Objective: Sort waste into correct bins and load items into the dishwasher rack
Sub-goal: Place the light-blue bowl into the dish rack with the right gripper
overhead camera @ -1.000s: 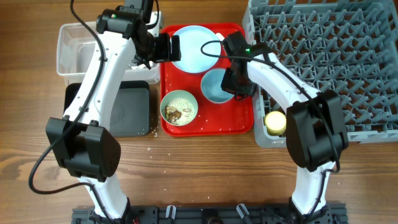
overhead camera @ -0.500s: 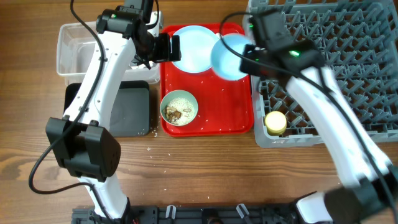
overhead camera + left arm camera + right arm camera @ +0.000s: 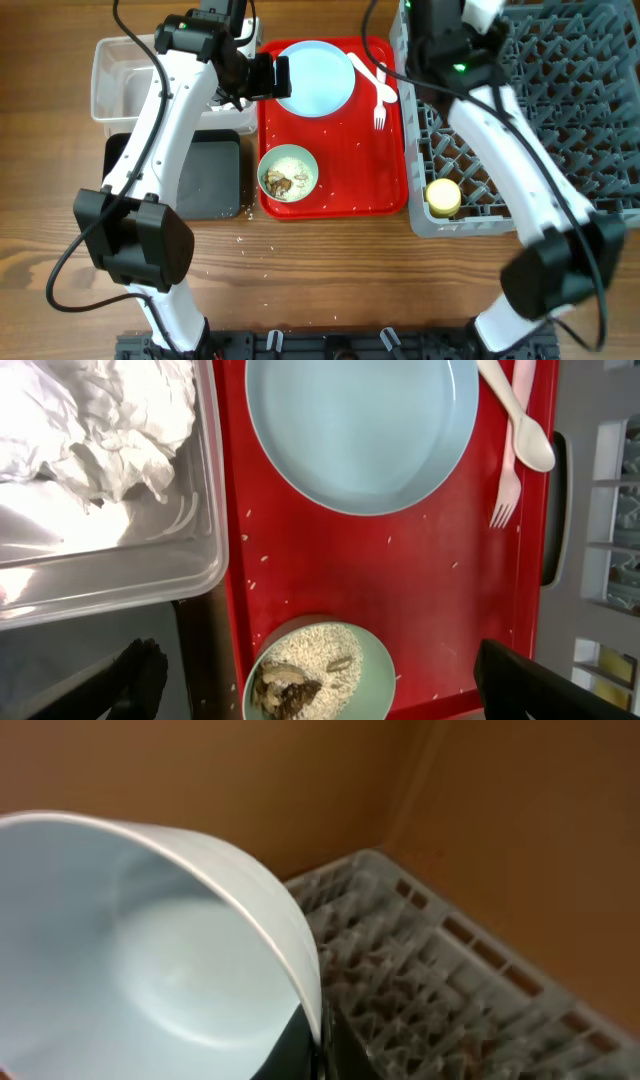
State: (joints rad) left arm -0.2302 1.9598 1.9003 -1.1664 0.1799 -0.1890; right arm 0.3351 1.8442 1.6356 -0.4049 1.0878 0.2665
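Empty light blue bowl (image 3: 150,960) is in the air over the dishwasher rack (image 3: 560,100). Right end effector (image 3: 315,1055) is clamped on its rim only, a thin pinch at one edge. The overhead view hides the bowl behind the arm, so I can't tell which rack row it's over.

Risks as I see them:
- Rim pinch plus tilted bowl: it can pivot or slip out during the move.
- It looks well above the pegs. Released from up there, it'd likely bounce or land flat across the pegs instead of seating between them.
- Yellow cup (image 3: 443,196) sits in the near corner of the rack; a loose bowl could knock it.

Left end effector (image 3: 272,77) has its fingers wide apart with nothing in them, at the plate's (image 3: 315,75) left edge, beside the clear tub (image 3: 120,80) with the napkins (image 3: 100,420).
- The other bowl (image 3: 288,172), on the red tray (image 3: 340,190), holds rice and scraps. Racking it before emptying dumps food into the rack.
- Fork (image 3: 505,490) and spoon (image 3: 530,445) overlap, so a grab could take both.
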